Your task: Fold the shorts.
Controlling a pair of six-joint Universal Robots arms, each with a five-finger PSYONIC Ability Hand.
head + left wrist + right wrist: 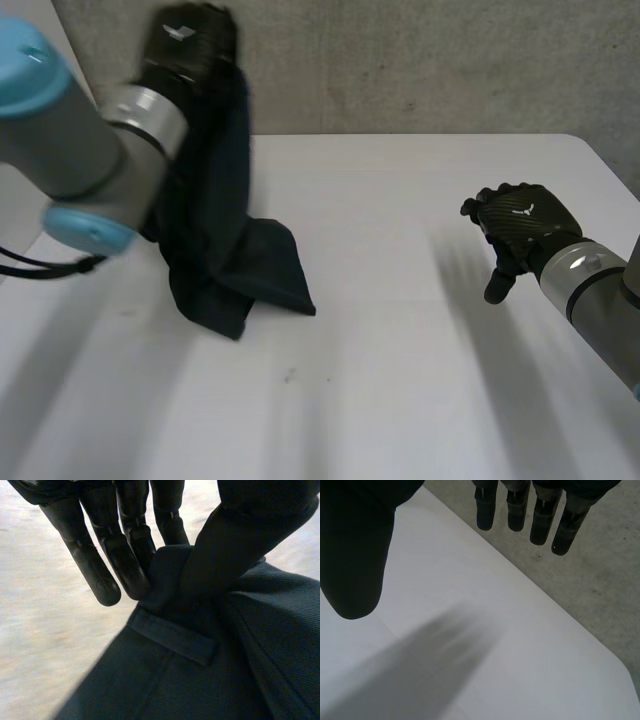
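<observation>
Left hand (107, 555) pinches dark twill shorts (225, 260) at waistband; right hand (520, 225) slack, unclenched

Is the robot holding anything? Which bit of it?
Its left hand pinches the shorts at their edge, beside a belt loop. The right hand holds nothing.

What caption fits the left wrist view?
Left hand pinches the dark shorts beside a belt loop, mottled concrete beyond.
</observation>
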